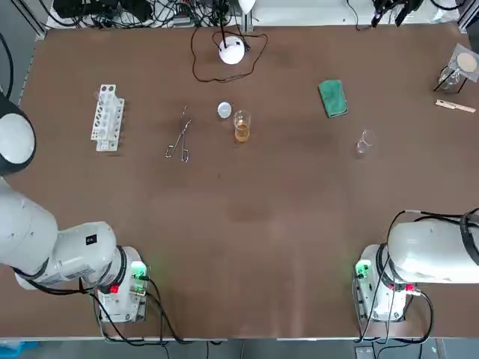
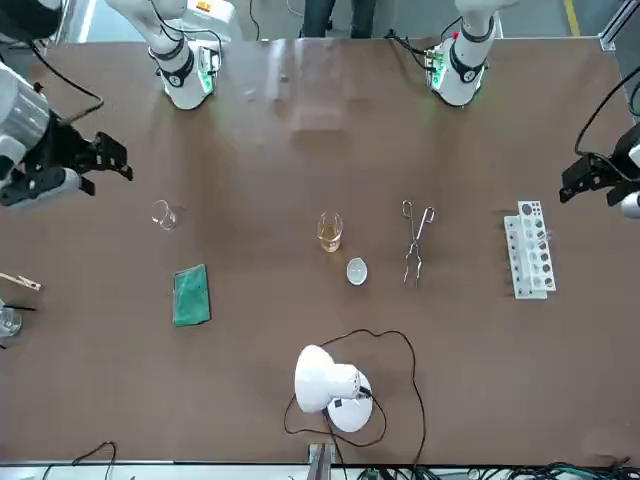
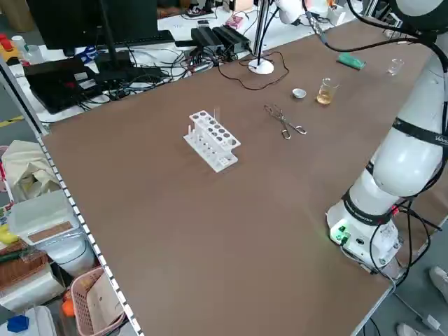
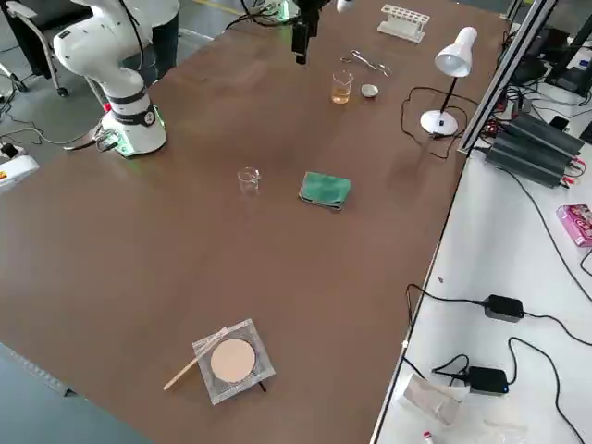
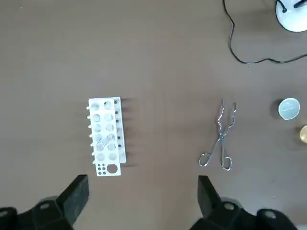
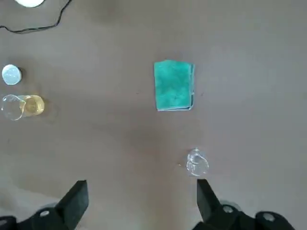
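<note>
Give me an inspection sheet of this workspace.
Surface: brown table, no spills seen.
Job's things: white tube rack nearest left claw; small empty beaker nearest right claw.
Clutter: tongs, beaker of amber liquid, small white dish, green cloth, mesh pad with disc, wooden stick.
Claws: both open, holding nothing, raised over the table.
Cables: lamp cord looped on the table by white lamp.
Surroundings: white side bench with power bricks and leads.

Table: wide brown matte tabletop (image 1: 284,224), filling most of the overhead view.
Lamp: white desk lamp (image 1: 232,51) with a black cord, at the table's far edge.
Bench: white worktop (image 4: 536,268) alongside, carrying black power bricks and cables.
Floor: plain grey floor (image 4: 37,106).
</note>
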`<state>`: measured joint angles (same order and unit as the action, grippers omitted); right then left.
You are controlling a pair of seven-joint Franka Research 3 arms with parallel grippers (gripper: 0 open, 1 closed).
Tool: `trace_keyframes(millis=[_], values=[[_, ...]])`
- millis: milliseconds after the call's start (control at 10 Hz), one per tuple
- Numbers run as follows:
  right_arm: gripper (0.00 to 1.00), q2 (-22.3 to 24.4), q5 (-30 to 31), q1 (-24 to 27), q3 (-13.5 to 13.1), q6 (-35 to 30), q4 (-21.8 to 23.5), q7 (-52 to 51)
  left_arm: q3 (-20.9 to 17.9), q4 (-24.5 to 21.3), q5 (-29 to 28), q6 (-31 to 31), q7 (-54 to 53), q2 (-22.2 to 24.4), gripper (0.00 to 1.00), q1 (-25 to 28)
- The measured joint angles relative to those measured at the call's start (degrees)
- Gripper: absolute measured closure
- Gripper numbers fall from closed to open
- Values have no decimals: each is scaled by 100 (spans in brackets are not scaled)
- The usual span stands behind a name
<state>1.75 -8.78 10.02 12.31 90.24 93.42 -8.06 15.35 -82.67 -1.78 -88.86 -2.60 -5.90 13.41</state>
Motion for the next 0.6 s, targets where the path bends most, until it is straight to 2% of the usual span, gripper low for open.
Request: trace_keyframes(millis=[400,600], values=[[0,0,349,175,-41,-355,-646,169,-3,17,0,0,0,1,0,9],[0,-1,396,146,-112,-513,-760,214,-6,18,0,0,-1,1,0,14]])
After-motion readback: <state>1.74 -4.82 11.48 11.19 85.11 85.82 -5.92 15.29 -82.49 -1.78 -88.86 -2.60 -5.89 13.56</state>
